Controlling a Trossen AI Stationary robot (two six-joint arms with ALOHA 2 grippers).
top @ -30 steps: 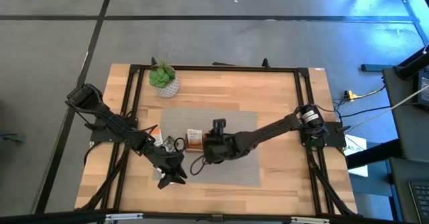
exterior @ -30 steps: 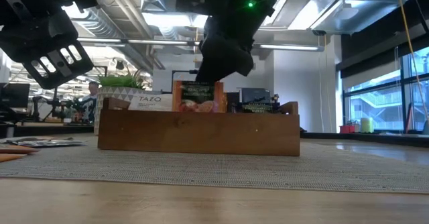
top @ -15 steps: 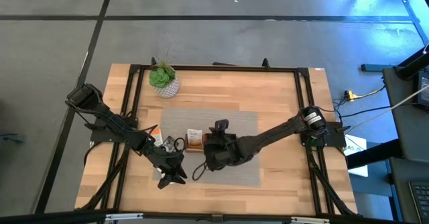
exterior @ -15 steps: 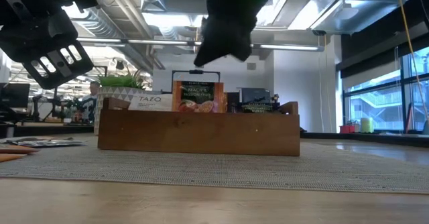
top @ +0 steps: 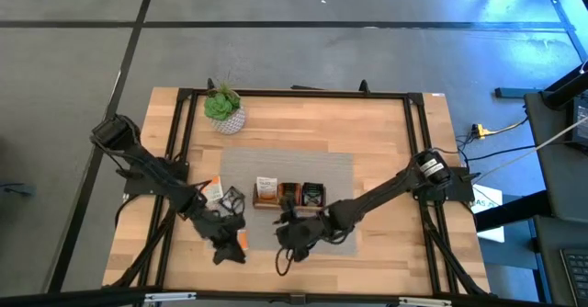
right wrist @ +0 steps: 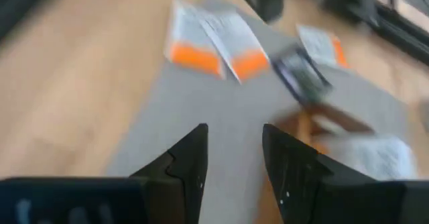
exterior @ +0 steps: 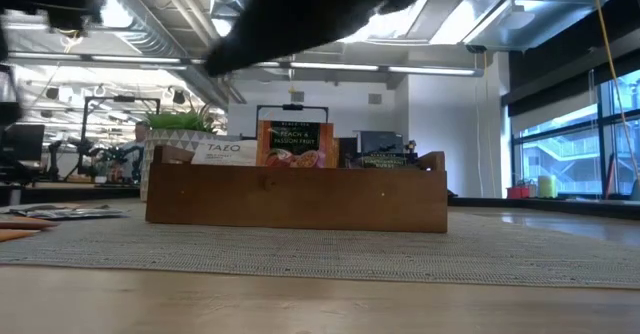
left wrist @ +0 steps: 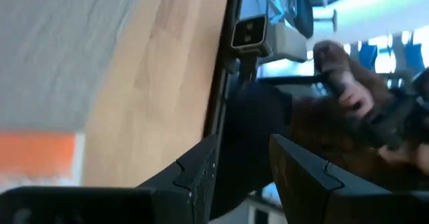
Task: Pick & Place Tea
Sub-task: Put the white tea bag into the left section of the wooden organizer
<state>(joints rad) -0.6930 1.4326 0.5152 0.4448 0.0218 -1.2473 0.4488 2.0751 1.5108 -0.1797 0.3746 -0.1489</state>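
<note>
My right gripper (top: 287,236) hangs over the near part of the grey mat (top: 335,169), just in front of the wooden tray (exterior: 296,198). Fingers (right wrist: 190,158) apart, nothing between them, mat visible through the gap. Ahead of these fingers lie loose tea sachets (right wrist: 216,45), white with orange ends, plus one dark one, flat on the mat's edge and the table (top: 386,132); blurred, can't count them.

My left gripper (top: 227,243) is off to the side of the right one, over bare wood beside the mat, near the table's front edge. Its fingers (left wrist: 194,177) stand apart too, empty; an orange patch sits at the frame edge beside it, too blurred to name. A person's hand shows beyond the table rim in that wrist view.

Tray behind my right gripper: sachets standing upright in its compartments, a white one at one end, an orange peach one (exterior: 296,144) in the middle, a dark one at the other end. Potted plant (top: 223,107) well beyond, at the far corner.
</note>
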